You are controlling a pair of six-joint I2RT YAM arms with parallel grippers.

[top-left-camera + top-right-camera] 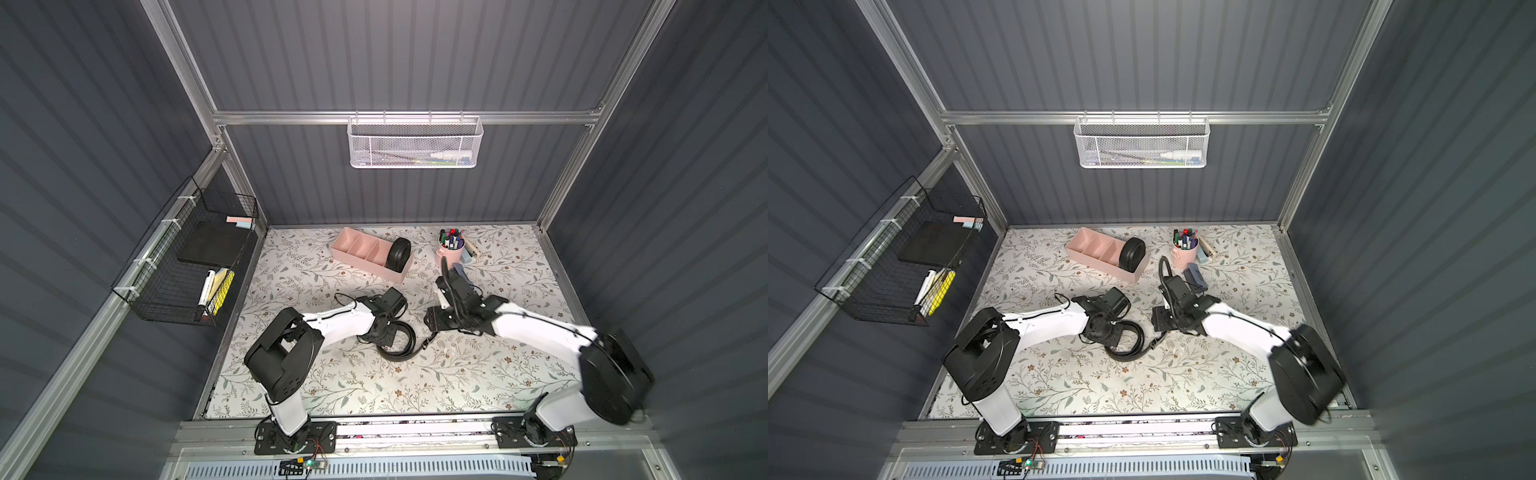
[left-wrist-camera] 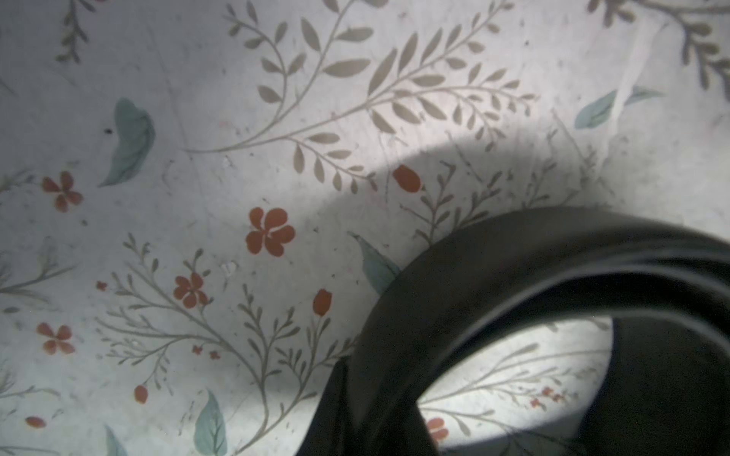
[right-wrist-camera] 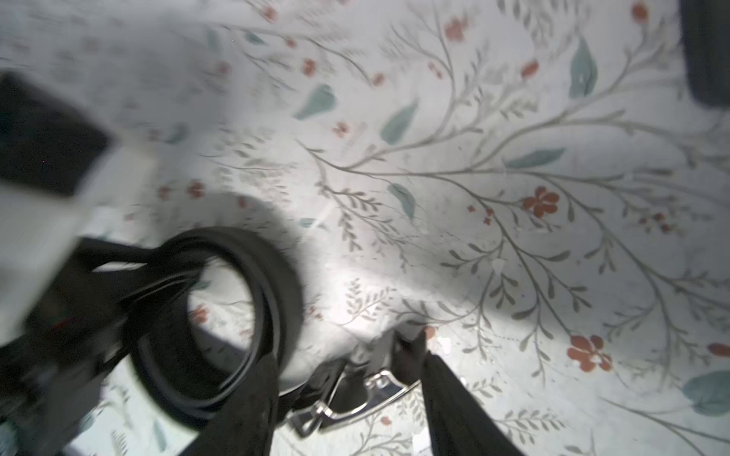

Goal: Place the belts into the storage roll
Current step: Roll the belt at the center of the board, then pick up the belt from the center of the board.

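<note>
Table (image 1: 478,374): 2 arms, both elbowed low, wrists nearly meeting mid-table. Left arm (image 1: 332,322) is wrist-down on the loose belt (image 1: 399,355); left jaws buried in its coil, grip can't tell. Right arm (image 1: 536,328): right jaws released, straddling the buckle (image 3: 355,398). Storage roll (image 1: 361,266) sits far centre, 1 coiled belt (image 1: 400,253) upright in its right-end compartment. Belts total: 2.

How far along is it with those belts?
Done: one coiled belt stands in the end compartment of the storage roll. In hand: the left gripper pinches the second belt, a loose coil on the table; the right gripper hangs open at its buckle. Left: stowing that belt.
</note>
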